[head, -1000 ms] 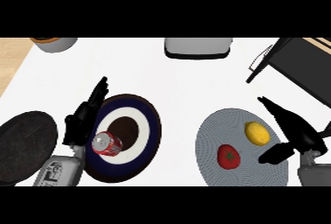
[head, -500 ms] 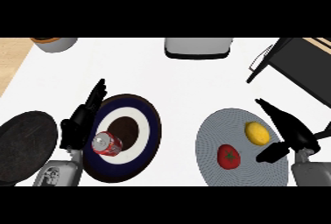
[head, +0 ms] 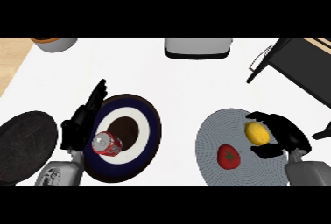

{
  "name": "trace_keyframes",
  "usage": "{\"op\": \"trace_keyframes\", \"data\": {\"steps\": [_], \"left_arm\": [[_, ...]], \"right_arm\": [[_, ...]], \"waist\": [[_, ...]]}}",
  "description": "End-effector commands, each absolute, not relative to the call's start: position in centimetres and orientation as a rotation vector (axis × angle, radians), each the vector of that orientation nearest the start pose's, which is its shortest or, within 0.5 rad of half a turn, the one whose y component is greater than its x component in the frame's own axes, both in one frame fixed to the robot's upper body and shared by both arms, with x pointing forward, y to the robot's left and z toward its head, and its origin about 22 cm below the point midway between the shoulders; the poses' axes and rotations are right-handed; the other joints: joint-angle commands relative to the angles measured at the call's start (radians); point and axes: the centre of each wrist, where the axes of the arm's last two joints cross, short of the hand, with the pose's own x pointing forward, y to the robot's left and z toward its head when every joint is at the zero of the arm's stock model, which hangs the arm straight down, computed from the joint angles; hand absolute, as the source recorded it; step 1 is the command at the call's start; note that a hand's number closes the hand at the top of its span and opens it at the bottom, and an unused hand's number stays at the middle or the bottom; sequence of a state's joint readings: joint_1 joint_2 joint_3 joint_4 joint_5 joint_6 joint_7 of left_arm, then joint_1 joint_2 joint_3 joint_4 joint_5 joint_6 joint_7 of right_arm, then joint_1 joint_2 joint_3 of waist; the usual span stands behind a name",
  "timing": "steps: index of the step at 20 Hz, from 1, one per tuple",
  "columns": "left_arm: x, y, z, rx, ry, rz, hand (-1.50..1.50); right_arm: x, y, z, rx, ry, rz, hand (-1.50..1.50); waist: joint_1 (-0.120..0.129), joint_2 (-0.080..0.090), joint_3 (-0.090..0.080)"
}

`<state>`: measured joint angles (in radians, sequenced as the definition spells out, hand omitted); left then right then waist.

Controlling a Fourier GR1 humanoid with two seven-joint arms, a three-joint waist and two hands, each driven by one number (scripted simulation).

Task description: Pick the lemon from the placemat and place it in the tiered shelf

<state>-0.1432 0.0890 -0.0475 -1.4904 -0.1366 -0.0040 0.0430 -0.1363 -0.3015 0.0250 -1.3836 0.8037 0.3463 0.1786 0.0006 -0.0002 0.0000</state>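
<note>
My right robot hand [head: 284,136] curls around the lemon [head: 256,132] on the grey placemat [head: 216,131] near the table's right edge, closing for the lift toward the tiered shelf [head: 304,70]; my left robot hand [head: 81,124] rests open, fingers straight.

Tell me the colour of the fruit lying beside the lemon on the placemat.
Red, with a green top: the fruit shows in the head view.

Even, bright light is falling flat on the white table [head: 194,87]; almost no shadows are showing, no glare is appearing, and edges everywhere are looking soft and slightly blurred.
</note>
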Motion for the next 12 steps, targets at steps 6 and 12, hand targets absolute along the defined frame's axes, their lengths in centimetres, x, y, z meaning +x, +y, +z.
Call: {"op": "trace_keyframes", "data": {"steps": [6,12], "left_arm": [[29.3,21.3,0.6,0.107,-1.572,-0.252,0.00],[28.3,22.7,1.5,0.123,-1.584,-0.260,0.00]], "right_arm": [[26.1,-28.5,-0.1,-0.691,-1.056,1.120,1.50],[28.8,-26.1,0.0,-0.750,-1.029,0.937,1.50]], "waist": [[-0.004,0.000,0.000],[0.006,0.002,0.000]]}}
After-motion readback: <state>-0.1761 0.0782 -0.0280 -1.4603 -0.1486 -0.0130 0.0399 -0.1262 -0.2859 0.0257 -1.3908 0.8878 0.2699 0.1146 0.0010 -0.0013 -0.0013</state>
